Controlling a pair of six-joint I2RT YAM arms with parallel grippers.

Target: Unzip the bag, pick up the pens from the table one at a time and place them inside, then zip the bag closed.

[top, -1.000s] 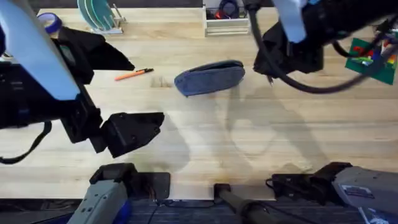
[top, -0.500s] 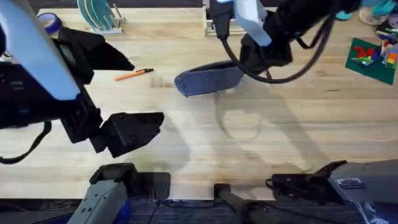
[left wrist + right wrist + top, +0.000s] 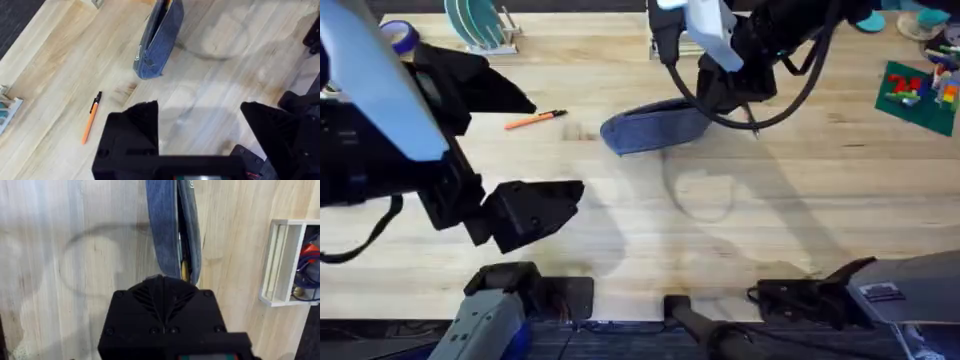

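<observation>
- The bag [image 3: 648, 126] lies on the table [image 3: 770, 200], its zipper partly open in the right wrist view.
- The right gripper [image 3: 162, 282] hovers well above the bag's right end, its fingers pressed together; whether they pinch anything, I cannot tell.
- An orange pen [image 3: 534, 120] lies on the table to the left of the bag, well apart.
- The left gripper [image 3: 200, 120] hovers nearer the bases than the bag, fingers spread wide, holding nothing.

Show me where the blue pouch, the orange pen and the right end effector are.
Blue pouch [image 3: 645, 130], overhead view, middle of its fabric side.
Orange pen [image 3: 89, 120], left wrist view, mid-barrel.
Right end effector [image 3: 164, 281], right wrist view, where its closed fingertips meet.
</observation>
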